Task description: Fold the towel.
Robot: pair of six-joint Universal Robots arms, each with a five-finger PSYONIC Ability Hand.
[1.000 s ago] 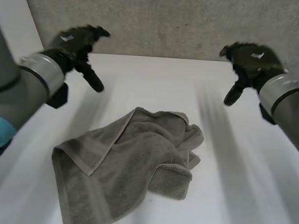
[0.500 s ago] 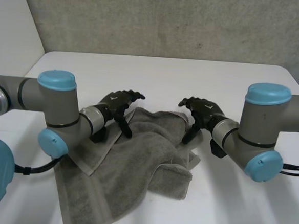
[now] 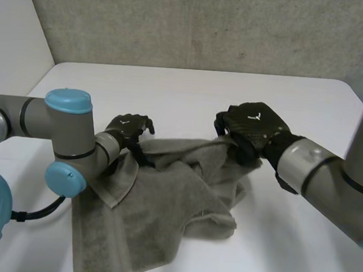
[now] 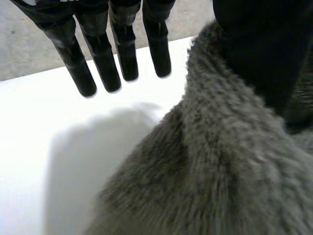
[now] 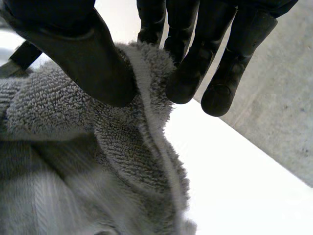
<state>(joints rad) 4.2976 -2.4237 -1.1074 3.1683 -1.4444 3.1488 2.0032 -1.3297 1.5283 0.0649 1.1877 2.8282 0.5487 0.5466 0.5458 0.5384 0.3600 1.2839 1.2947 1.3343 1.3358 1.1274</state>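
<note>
The towel (image 3: pixel 164 203) lies crumpled on the bench (image 3: pixel 191 90). Its far edge is pinched between the thumb and fingers of the right hand (image 3: pixel 254 125), presumably so it can be lifted and spread. The left hand (image 3: pixel 129 126) is set at the edge's other end, thumb against cloth, fingers straight and clear of it.

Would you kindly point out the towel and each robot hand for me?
towel (image 3: pixel 165 197), head view, on its flat middle.
left robot hand (image 3: pixel 129 127), head view, on the back of the hand.
right robot hand (image 3: pixel 254 123), head view, on the back of the hand.
</note>
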